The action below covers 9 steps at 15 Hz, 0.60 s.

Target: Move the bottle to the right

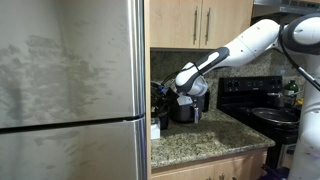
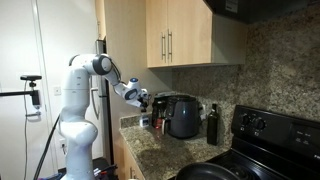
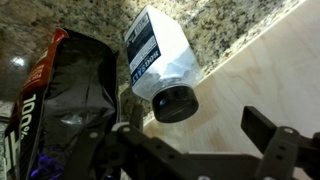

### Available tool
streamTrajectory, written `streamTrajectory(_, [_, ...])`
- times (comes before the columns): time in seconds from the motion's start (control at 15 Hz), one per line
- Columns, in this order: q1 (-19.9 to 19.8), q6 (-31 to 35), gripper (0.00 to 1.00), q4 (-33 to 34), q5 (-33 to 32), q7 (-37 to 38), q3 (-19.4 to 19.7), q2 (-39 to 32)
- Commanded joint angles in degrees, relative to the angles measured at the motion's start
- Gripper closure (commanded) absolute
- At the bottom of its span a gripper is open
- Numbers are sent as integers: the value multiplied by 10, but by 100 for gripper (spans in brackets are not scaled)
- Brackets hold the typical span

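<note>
Wrist view: my pincer [image 3: 190, 132] hangs open above the white bottle [image 3: 160, 60], which sits on the tabletop [image 3: 25, 25] just beside a black bag [image 3: 70, 90]; I should descend centred on its cap, clearing the bag, before closing.

One white bottle [image 3: 160, 55], one dark bag [image 3: 68, 92], one tall dark bottle [image 2: 212, 125] and one black appliance [image 2: 183, 116]

We get soft, even indoor light — streaky glare on the fridge door [image 1: 70, 60], wrist view blurred up close.
</note>
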State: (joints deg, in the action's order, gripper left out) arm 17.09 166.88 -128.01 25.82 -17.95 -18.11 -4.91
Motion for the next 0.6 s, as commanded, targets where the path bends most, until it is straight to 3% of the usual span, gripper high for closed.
streamTrajectory(0.0, [0,-5,0,3,17,-19,-3,0])
streamTrajectory(0.27, [0,-5,0,4,19,-21,-4,0])
streamTrajectory(0.53, [-8,-37,0,-9,-122,76,14,11])
